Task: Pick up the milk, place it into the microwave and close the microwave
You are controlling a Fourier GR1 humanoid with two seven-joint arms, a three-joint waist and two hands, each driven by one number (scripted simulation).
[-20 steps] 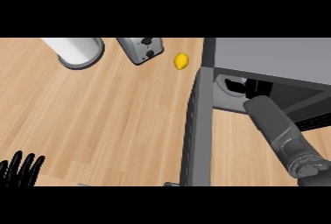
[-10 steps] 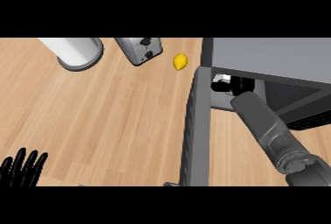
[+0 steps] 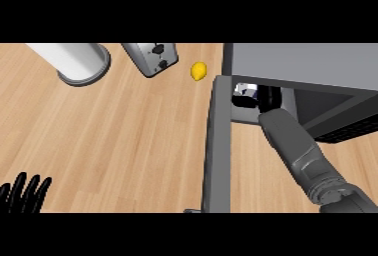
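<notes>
Placing step, I'd say: milk (image 3: 245,92) sits just inside the open microwave (image 3: 310,65), right robot hand (image 3: 270,97) tucked in beside it (can't tell if it's clamped on or apart), so next is backing out and swinging the door (image 3: 218,150) shut.

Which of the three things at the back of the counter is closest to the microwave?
The small yellow fruit, just left of the microwave; the toaster and white cylinder sit farther left.
</notes>
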